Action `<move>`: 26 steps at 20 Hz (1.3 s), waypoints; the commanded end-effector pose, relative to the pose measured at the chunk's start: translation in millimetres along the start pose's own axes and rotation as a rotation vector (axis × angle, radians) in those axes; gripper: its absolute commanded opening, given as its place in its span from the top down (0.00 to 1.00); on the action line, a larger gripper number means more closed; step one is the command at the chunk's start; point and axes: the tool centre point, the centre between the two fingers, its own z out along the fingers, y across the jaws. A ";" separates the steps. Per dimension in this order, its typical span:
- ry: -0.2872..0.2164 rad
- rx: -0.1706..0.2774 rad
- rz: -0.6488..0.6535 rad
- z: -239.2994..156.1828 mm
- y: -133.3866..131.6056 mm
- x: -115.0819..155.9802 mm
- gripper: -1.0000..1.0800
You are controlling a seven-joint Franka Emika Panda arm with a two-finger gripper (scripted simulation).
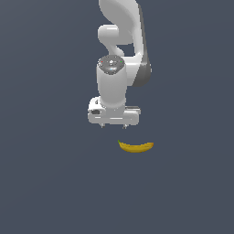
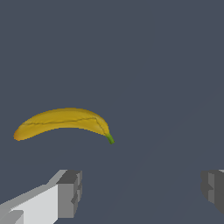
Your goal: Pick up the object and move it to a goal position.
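No legible text, labels or numbers anywhere.

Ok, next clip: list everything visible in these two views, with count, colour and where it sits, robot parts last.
banana: one, yellow with a dark greenish stem tip, lying on the floor just past the gripper, toward the exterior view's right of it; not between the fingers in the wrist view.
surface: one, plain dark blue-grey, filling the background of both views.
arm: one, white with grey joints, coming down from the top of the exterior view.
gripper: one, white body with grey fingertips, open, apart from the banana, holding nothing.
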 end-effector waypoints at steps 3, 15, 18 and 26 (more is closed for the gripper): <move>0.001 -0.002 -0.005 0.6 -0.8 0.6 0.04; 0.012 -0.019 -0.059 7.3 -9.5 6.7 0.04; 0.011 -0.020 -0.085 9.0 -11.2 7.3 0.04; 0.005 -0.025 -0.222 18.2 -20.0 9.5 0.04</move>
